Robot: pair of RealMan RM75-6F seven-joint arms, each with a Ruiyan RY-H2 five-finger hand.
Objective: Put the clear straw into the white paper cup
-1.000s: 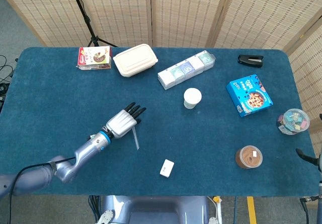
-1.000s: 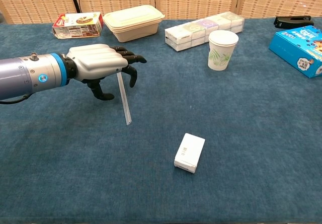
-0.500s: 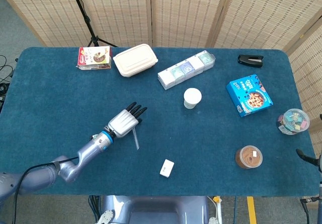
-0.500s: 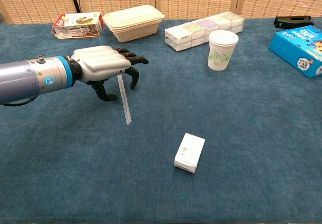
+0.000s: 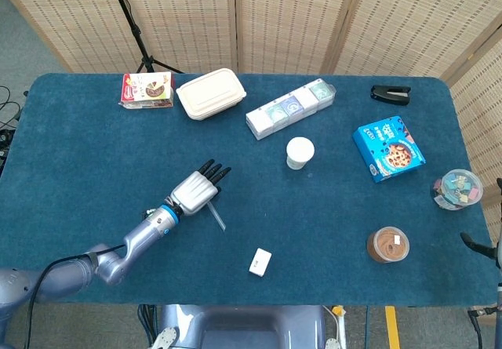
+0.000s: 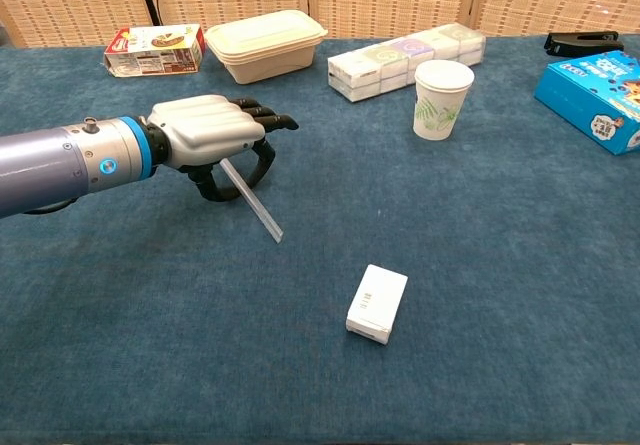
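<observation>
Head view first: I have the left robot hand [image 5: 194,193] over the left-centre of the blue table [image 5: 94,153], palm down, dark fingers [image 5: 213,174] reaching away from me. From the chest view the same left robot hand [image 6: 212,137] sits on the end of its grey forearm, fingers extended forward and the thumb curled underneath.

I can see the clear straw [image 6: 251,199] running out from under the palm, slanting down and to the right, its lower end on or just above the cloth. Its upper end is hidden beneath the fingers, so I cannot tell whether the hand is pinching it or merely lying over it. In the head view the clear straw [image 5: 216,217] shows as a short pale line just beside the hand, angled toward me.

The white paper cup [image 5: 300,152] stands upright, well apart from the straw, to the right and further back; in the chest view the white paper cup [image 6: 442,99] shows a green leaf print and a white lid. Just behind it lies a row of white packets [image 6: 405,58].

A small white box [image 6: 377,304] lies flat between me and the straw's lower end.

My right robot hand is partly in view at the head view's right edge.
</observation>
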